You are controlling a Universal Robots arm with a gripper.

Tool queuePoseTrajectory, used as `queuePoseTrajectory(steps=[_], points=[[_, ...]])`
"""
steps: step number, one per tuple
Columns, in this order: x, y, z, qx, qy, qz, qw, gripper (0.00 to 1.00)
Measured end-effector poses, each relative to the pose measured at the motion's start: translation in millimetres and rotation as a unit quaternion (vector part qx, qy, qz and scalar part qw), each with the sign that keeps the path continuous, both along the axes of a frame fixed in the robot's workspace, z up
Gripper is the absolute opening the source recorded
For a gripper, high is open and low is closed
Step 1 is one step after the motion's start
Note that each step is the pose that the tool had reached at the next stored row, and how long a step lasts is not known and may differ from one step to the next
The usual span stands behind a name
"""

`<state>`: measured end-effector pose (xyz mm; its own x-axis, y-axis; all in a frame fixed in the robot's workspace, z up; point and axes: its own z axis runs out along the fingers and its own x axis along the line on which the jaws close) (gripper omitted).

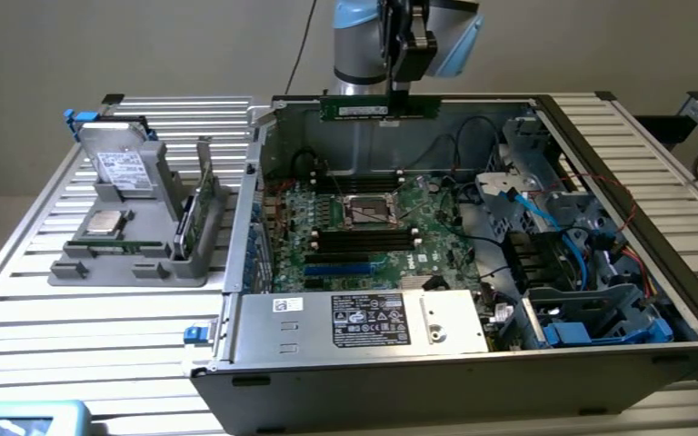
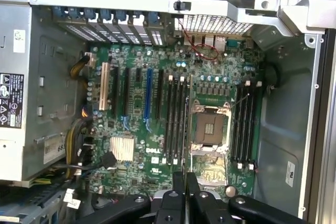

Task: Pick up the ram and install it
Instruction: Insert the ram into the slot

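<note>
The pincer (image 1: 398, 88), closed tight on the ram's top edge, holds the ram (image 1: 378, 109) above the open case's (image 1: 324, 363) motherboard, long axis nine-to-three, parallel to the black slots (image 1: 362, 238) at six o'clock.

Your case (image 1: 446, 391) is matt grey sheet metal, and your table (image 1: 83, 313) is ribbed, bare aluminium. Your ram (image 1: 373, 109) is matt green circuit board.

Fingers (image 1: 396, 91) hold the ram (image 1: 355, 109) above the open computer case (image 1: 324, 372)
</note>
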<state>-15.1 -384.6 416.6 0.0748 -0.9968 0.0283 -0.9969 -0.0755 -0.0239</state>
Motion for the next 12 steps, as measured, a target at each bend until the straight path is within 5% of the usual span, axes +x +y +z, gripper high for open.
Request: queuePoseTrajectory(steps=[12], points=[[-0.1, 2.2, -17.6, 0.002, 0.0007, 0.008, 1.0, 0.13]])
